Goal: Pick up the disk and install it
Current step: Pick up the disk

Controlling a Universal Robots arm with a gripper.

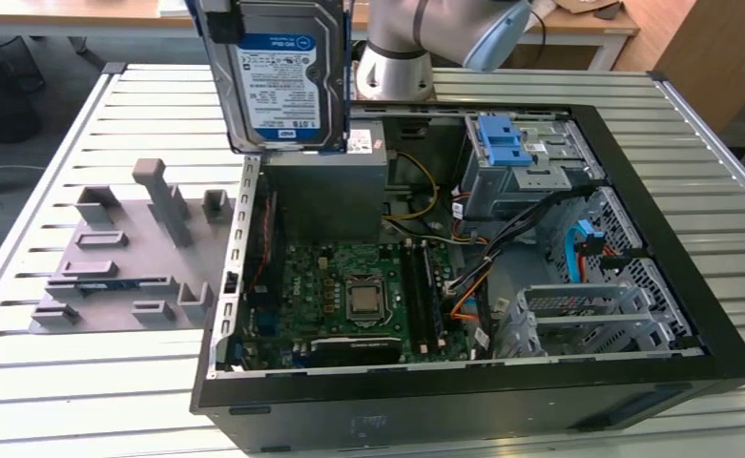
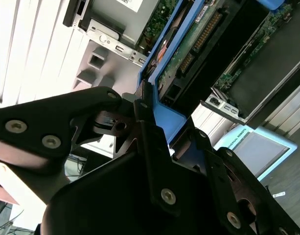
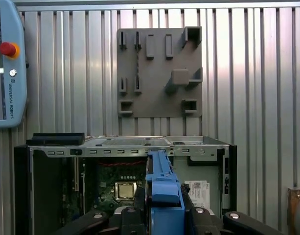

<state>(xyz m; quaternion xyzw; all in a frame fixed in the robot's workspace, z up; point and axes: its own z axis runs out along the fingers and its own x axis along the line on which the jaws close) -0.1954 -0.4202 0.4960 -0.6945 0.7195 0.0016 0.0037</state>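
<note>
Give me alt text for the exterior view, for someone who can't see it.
A hard drive with a blue-and-white label hangs upright over the open computer case. The motherboard lies exposed inside, and a grey parts fixture sits on the slatted table beside the case, toward the exterior view's left.

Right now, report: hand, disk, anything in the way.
Status: hand shut on disk. Disk upright, aloft above open case, not installed. Grey box below it in exterior view.
</note>
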